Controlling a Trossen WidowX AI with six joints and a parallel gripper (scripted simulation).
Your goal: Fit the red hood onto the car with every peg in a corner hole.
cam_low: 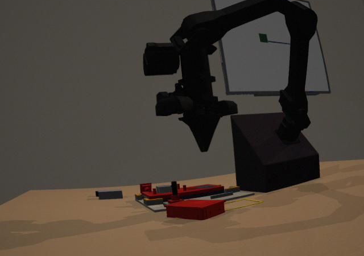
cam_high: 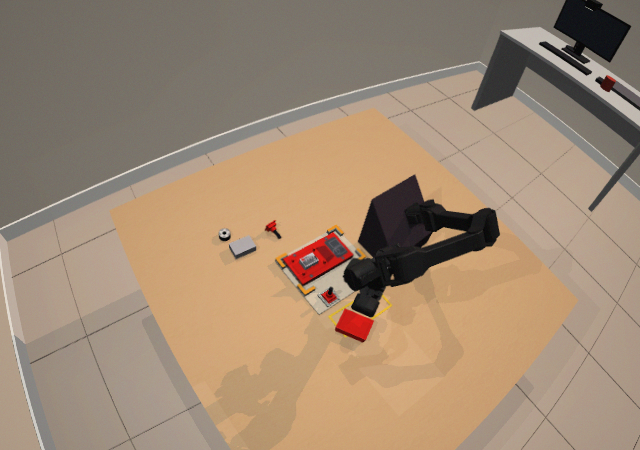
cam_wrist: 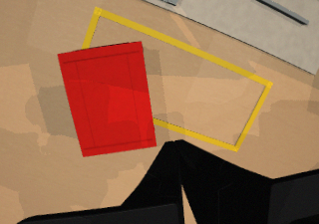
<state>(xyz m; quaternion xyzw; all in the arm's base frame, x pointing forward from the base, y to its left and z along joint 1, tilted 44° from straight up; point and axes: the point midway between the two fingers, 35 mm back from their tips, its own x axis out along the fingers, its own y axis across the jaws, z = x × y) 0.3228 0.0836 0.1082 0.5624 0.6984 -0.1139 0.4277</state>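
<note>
The red hood (cam_high: 354,325) (cam_low: 195,208) (cam_wrist: 107,100) lies on the table with its flat side up, partly over the yellow outline (cam_low: 262,201) (cam_wrist: 184,48). Its corner holes are hidden. The red chassis (cam_high: 305,275) (cam_low: 194,190) sits in the jig (cam_high: 338,283) (cam_low: 155,209) between orange corner blocks, with the grey engine block (cam_high: 309,260) (cam_low: 164,189) on its deck and short pegs around it. My gripper (cam_low: 204,151) (cam_wrist: 174,149) is shut and empty, pointing down above the table. In the wrist view its tips are just off the hood's lower right corner. The top view hides the tips.
A red piece with an upright black stick (cam_high: 329,295) (cam_low: 174,188) stands on the jig plate near the hood. A grey block (cam_high: 242,246) (cam_low: 110,194), a wheel (cam_high: 224,234) and a red-and-black part (cam_high: 271,227) lie beyond the chassis. The dark arm base (cam_low: 249,159) stands behind.
</note>
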